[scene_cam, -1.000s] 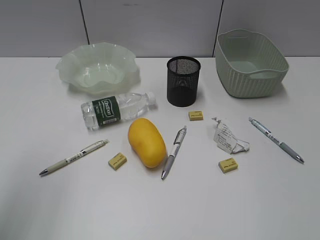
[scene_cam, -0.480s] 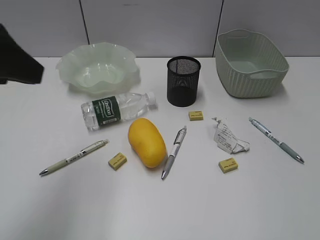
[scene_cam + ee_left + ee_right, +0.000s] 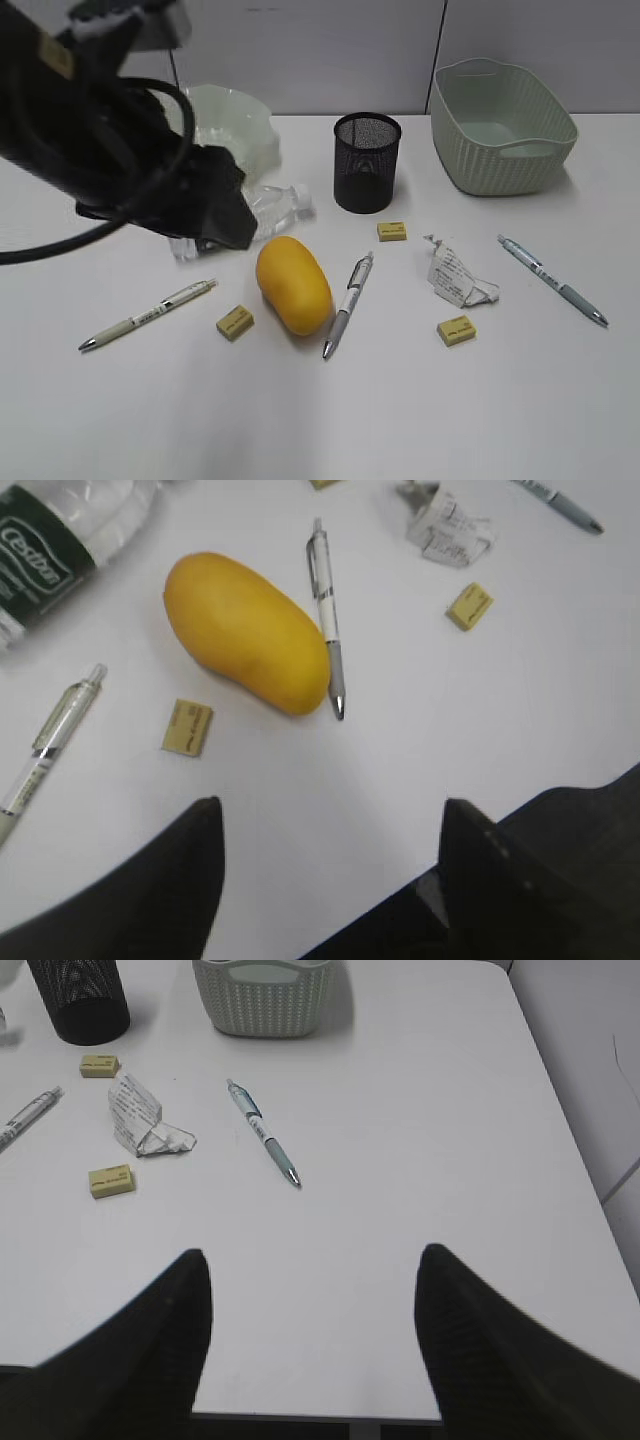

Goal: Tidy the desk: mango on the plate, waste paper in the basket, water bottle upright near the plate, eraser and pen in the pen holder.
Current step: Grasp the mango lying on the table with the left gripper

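The yellow mango (image 3: 293, 284) lies mid-desk; it also shows in the left wrist view (image 3: 247, 632). My left gripper (image 3: 225, 215) is open and empty above the lying water bottle (image 3: 275, 205), left of and behind the mango. My left arm partly hides the plate (image 3: 240, 125). The waste paper (image 3: 455, 273) lies right of centre. Three pens (image 3: 150, 313) (image 3: 348, 303) (image 3: 552, 279) and three erasers (image 3: 234, 322) (image 3: 392, 231) (image 3: 455, 330) lie scattered. The pen holder (image 3: 366, 162) and basket (image 3: 503, 126) stand at the back. My right gripper (image 3: 312, 1260) is open over the desk's front right.
The white desk (image 3: 330, 420) has bare surface along the front. In the right wrist view its front edge (image 3: 320, 1418) and right edge (image 3: 580, 1160) show.
My left arm has swung in from the left edge, over the plate and bottle, toward the mango. No object on the desk has moved.
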You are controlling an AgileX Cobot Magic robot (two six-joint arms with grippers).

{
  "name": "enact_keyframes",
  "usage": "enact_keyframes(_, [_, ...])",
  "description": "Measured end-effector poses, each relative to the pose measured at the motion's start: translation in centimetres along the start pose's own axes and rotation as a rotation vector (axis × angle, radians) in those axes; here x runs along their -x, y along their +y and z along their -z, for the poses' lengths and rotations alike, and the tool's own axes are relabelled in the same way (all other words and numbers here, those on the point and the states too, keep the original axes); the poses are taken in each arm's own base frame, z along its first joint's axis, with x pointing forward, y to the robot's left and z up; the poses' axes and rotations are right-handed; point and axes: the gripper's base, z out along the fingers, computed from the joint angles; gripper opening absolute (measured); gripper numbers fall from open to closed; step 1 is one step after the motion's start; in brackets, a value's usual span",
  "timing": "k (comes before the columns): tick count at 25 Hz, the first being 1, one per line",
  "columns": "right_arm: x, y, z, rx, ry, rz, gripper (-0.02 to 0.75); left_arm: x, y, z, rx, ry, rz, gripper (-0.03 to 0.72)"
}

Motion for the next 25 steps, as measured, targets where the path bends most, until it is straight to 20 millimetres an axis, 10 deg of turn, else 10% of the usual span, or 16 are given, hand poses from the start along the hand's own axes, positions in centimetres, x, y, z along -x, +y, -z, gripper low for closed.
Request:
enact_keyframes(13, [0.0, 0.0, 0.0, 0.0, 0.0, 0.0, 0.508, 1.4, -1.7, -9.4, 0.091, 0.285, 0.005, 0.542])
enact_keyframes(25, [0.0, 0.0, 0.0, 0.0, 0.0, 0.0, 0.508, 1.8, -1.1, -13.9, 0.114, 0.217, 0.478, 0.615])
